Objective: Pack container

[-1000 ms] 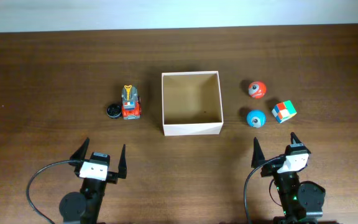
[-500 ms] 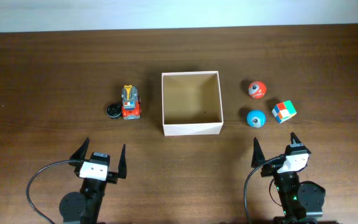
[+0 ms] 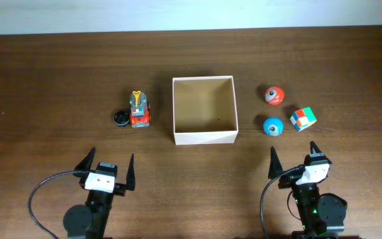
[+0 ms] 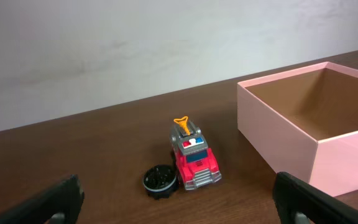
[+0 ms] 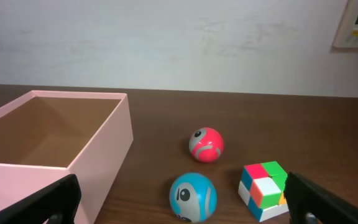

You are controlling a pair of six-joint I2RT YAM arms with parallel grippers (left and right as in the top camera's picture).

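The container [image 3: 204, 137], a square open box with white walls and tan inside, stands empty at the table's middle; it also shows in the left wrist view [image 4: 291, 149] and the right wrist view [image 5: 98, 149]. Left of it are a red toy truck [image 3: 138, 109] [image 4: 192, 158] and a black round disc [image 3: 121, 118] [image 4: 159, 181]. Right of it are a red ball [image 3: 274, 95] [image 5: 206, 144], a blue ball [image 3: 272, 125] [image 5: 192, 196] and a colour cube [image 3: 303, 119] [image 5: 265, 189]. My left gripper [image 3: 107, 169] and right gripper [image 3: 296, 160] are open and empty near the front edge.
The brown wooden table [image 3: 58, 73] ends at a pale wall at the back. Black cables loop beside each arm base at the front [image 3: 38, 199].
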